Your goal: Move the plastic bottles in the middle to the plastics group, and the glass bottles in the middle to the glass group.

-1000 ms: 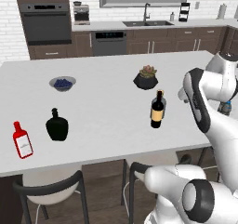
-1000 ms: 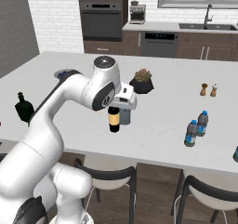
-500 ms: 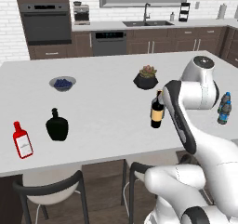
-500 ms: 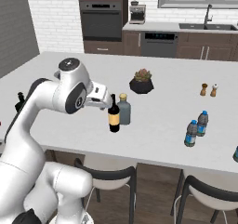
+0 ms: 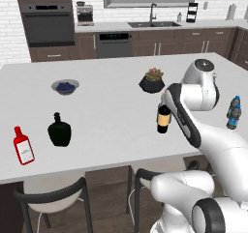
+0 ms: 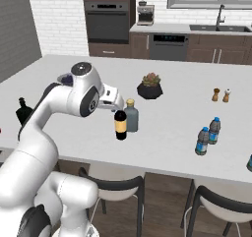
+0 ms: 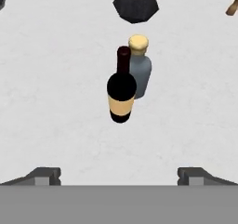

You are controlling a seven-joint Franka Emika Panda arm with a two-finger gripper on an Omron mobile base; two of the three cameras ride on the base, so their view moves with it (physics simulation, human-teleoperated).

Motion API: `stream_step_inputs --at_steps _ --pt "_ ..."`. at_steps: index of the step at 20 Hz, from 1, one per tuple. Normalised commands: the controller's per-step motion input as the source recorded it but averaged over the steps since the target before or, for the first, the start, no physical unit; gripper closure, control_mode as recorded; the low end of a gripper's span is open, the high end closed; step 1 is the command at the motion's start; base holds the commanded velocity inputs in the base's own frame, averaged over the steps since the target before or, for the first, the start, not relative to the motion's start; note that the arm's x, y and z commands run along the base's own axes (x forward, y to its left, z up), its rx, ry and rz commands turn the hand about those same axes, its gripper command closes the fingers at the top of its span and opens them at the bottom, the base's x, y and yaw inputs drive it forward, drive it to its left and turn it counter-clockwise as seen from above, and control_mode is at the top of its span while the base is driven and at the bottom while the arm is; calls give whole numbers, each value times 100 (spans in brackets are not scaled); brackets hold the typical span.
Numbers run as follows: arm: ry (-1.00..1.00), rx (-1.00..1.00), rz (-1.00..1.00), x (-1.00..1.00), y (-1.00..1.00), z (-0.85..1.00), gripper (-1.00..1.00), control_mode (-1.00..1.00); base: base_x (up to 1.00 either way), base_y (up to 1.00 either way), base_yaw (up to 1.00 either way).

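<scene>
My left base camera sits behind the arm, looking forward and down across the white island counter [image 5: 106, 125] toward the back wall. My right base camera does the same from the other side. Both share the wine bottle [image 5: 163, 118], the potted plant [image 6: 149, 86] and the black flask [image 5: 59, 130]. My hand camera looks steeply down from close above, with the wine bottle and grey bottle [image 7: 138, 66] just ahead of the wide-spread gripper [image 7: 119, 175].
</scene>
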Motion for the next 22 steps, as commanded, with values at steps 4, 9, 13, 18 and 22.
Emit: stream_step_inputs --at_steps 4,9,13,18,22 --pt "-1 0 0 13 0 -19 -100 -100 0 0 0" --pt "-11 0 0 10 0 -40 -100 -100 0 0 0" --pt "-8 0 0 19 0 -7 -100 -100 0 0 0" --pt "-3 0 0 48 0 0 -100 -100 0 0 0" --pt "0 0 0 32 0 0 -100 -100 0 0 0"
